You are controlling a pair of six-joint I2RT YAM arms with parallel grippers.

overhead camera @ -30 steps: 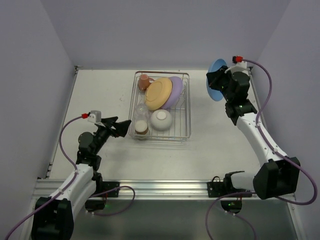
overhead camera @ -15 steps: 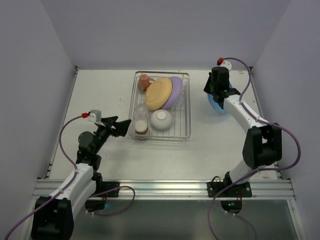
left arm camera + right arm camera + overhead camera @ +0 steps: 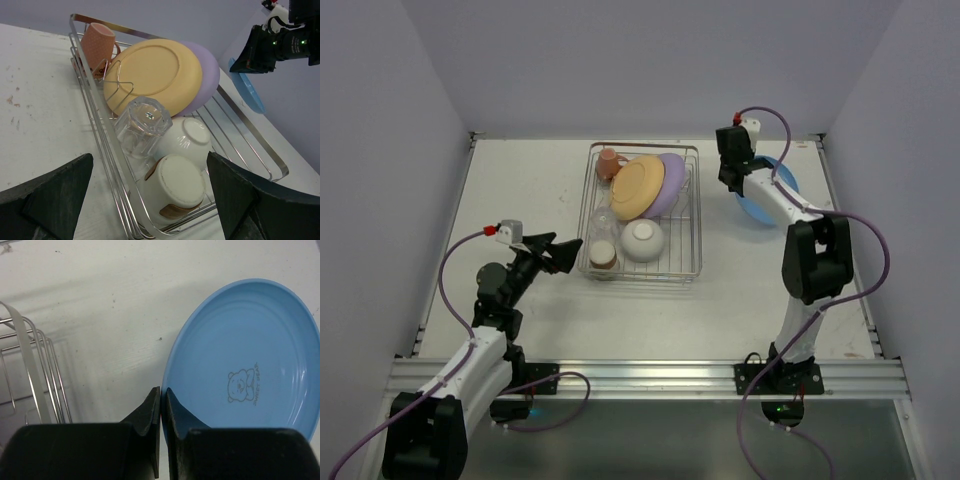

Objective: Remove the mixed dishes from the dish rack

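Dish rack (image 3: 697, 230) mid-surface holds yellow-orange plate (image 3: 638, 187), lilac plate (image 3: 673, 178), white bowl (image 3: 643, 240), mug (image 3: 609, 162), glass (image 3: 603, 220) and brown cup (image 3: 603, 256). Right hand (image 3: 162, 390) is pinched on the rim of the blue plate (image 3: 250, 340), just right of the rack; left hand (image 3: 570, 255) gapes wide and empty at the rack's left side.

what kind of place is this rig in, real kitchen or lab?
Likely a lab test cell, not a kitchen: plain walls box in a white table, the left arm and right arm are bolted to a metal rail, and the dish rack stands with no sink in view.
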